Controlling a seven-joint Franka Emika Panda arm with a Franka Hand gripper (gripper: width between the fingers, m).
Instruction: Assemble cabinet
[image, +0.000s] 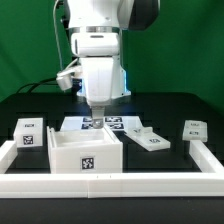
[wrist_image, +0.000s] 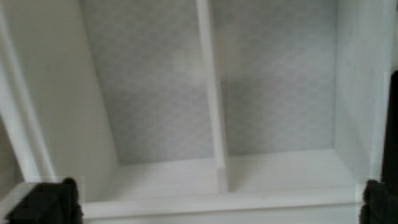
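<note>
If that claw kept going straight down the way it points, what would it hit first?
Probably the cabinet: the open gripper points down over it, and the wrist view looks straight into its divided inside. Exact depth is unclear.

Arm (image: 100, 55): glossy white rounded housing, black joint cover (image: 146, 12) at top. Black cable (image: 64, 45) loops on the exterior view's left. End effector (image: 97, 120) fingers (wrist_image: 45, 203) black.

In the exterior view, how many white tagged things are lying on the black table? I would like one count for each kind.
Open cabinet box: 1
Loose cabinet parts: 3 (one at the exterior view's left, one flat, one at the exterior view's right)
Marker board: 1
Total: 5
</note>
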